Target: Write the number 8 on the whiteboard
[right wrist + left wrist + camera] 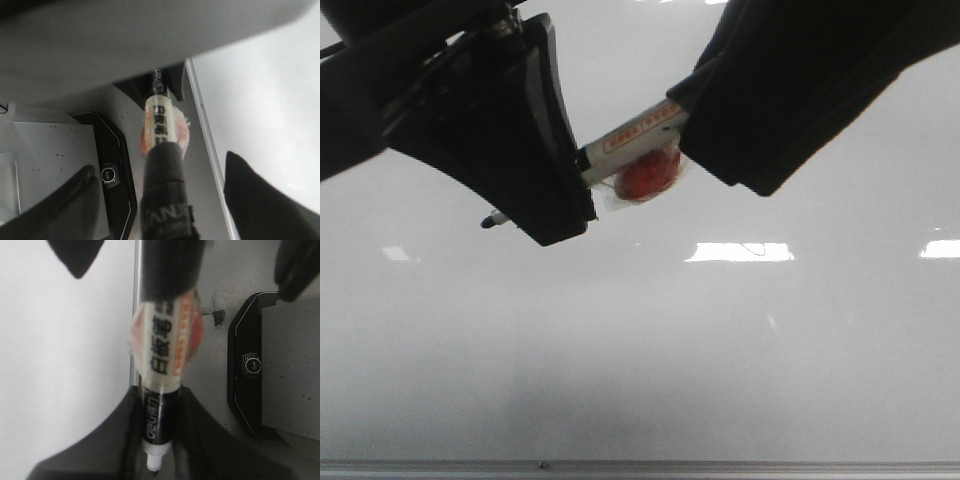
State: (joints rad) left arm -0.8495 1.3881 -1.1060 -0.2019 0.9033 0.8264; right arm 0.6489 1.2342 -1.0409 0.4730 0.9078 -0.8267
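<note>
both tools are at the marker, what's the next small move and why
Probably close the right tool on the black-and-white marker with the orange label: its fingers stand wide apart around its rear end, while the left tool is shut on the barrel near the bare tip. No figure shows on the glossy grey-white whiteboard, so the right arm needs the marker to write.

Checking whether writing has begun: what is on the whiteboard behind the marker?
Behind the marker the whiteboard shows only bright light reflections; no stroke is visible. The left gripper and right gripper cover parts of it.
</note>
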